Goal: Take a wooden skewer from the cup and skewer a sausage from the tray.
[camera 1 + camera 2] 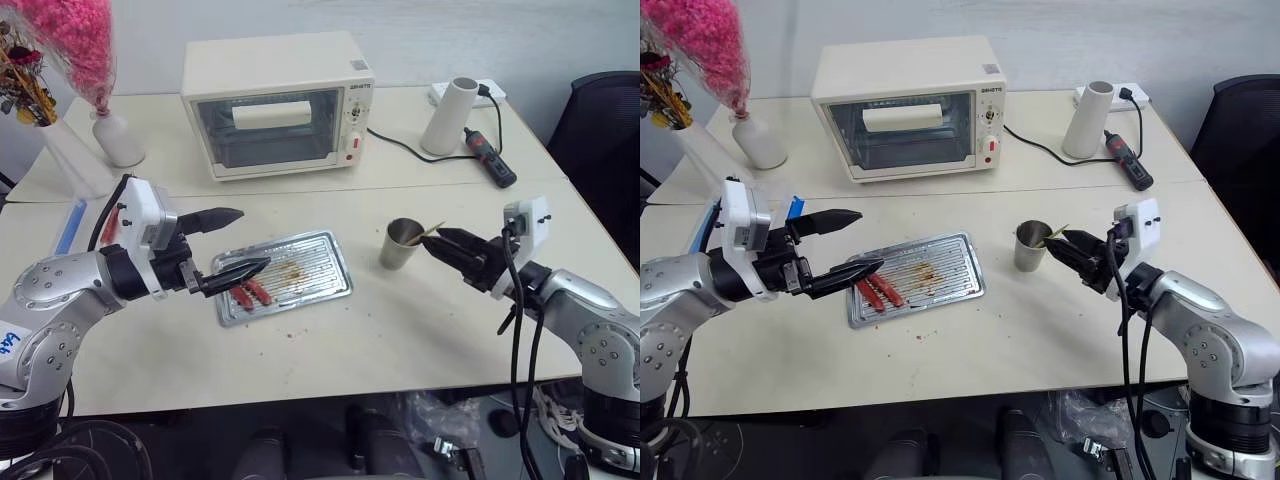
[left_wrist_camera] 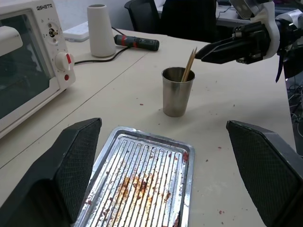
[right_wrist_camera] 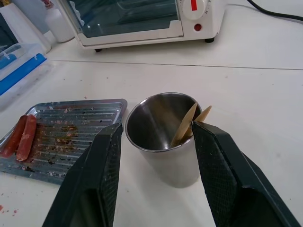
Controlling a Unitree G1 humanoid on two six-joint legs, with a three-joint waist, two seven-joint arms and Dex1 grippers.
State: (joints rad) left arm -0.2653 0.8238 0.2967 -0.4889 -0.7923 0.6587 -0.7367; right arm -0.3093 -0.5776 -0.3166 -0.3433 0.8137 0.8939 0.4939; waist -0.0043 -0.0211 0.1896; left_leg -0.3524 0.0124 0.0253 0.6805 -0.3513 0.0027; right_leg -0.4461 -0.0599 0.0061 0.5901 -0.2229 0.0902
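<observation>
1. Right wrist view: the right tool (image 3: 156, 156) is partly open, its two black fingers (image 3: 102, 179) standing either side of the cup (image 3: 163, 142), near its rim, holding nothing.
2. Inside the cup stand wooden skewers (image 3: 187, 125), leaning against the rim beside one finger; whether that finger touches them I cannot tell.
3. In the left eye view the cup (image 1: 402, 244) stands upright on the bench (image 1: 420, 330), just to the left of the right tool (image 1: 432, 243), whose tips point level toward it.
4. The skewers' (image 2: 189, 64) long axis is nearly upright, tilted a little toward the right tool, with the upper ends rising above the rim.
5. The tray (image 1: 320, 262) lies flat on the bench, left of the cup and apart from it, long side running across the bench.
6. Two red sausages (image 1: 878, 293) lie side by side at the tray's left end, angled diagonally.
7. The left tool (image 1: 235, 243) is wide open and empty, pointing level to the right, over the tray's left end by the sausages.
8. A white toaster oven (image 1: 275, 105) stands behind the tray.
</observation>
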